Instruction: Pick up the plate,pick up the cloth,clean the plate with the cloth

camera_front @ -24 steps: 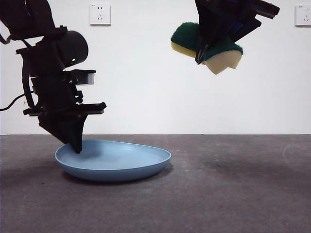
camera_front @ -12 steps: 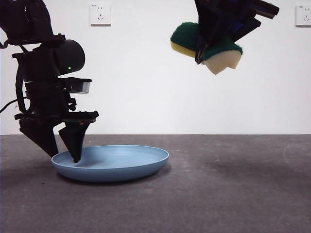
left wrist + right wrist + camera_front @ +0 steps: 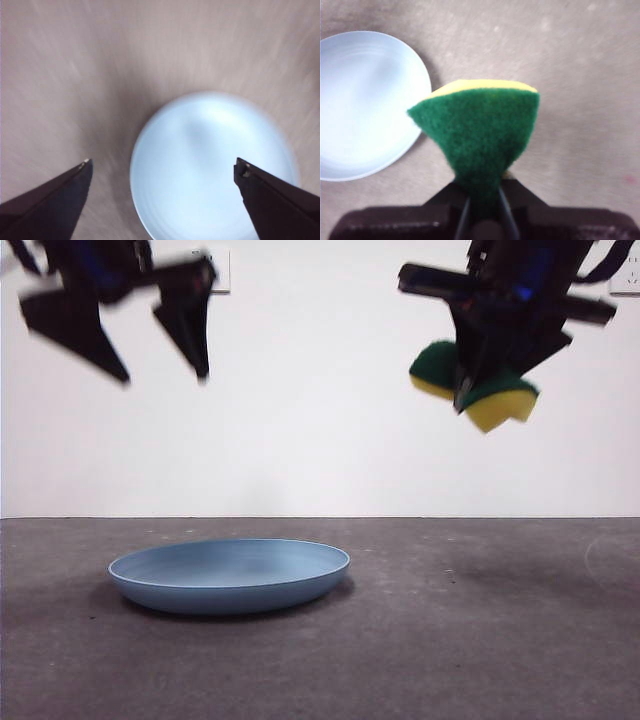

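Note:
The light-blue plate (image 3: 230,575) lies flat on the dark table, left of centre. It also shows in the left wrist view (image 3: 212,167) and the right wrist view (image 3: 367,102). My left gripper (image 3: 160,370) is open and empty, high above the plate's left side; in its wrist view (image 3: 164,167) the jaws stand wide apart over the plate. My right gripper (image 3: 462,400) is shut on the cloth, a yellow sponge with a green scouring layer (image 3: 475,385), held high at the upper right. The sponge is in the middle of the right wrist view (image 3: 480,130).
A white wall stands behind the table, with a wall socket (image 3: 215,270) at the upper left and another (image 3: 628,275) at the upper right. The grey table surface (image 3: 480,640) stretches to the right of the plate.
My left gripper has let go of the plate's left rim and risen high above it. The plate has settled flat. My right gripper has moved right and a little down with the sponge.

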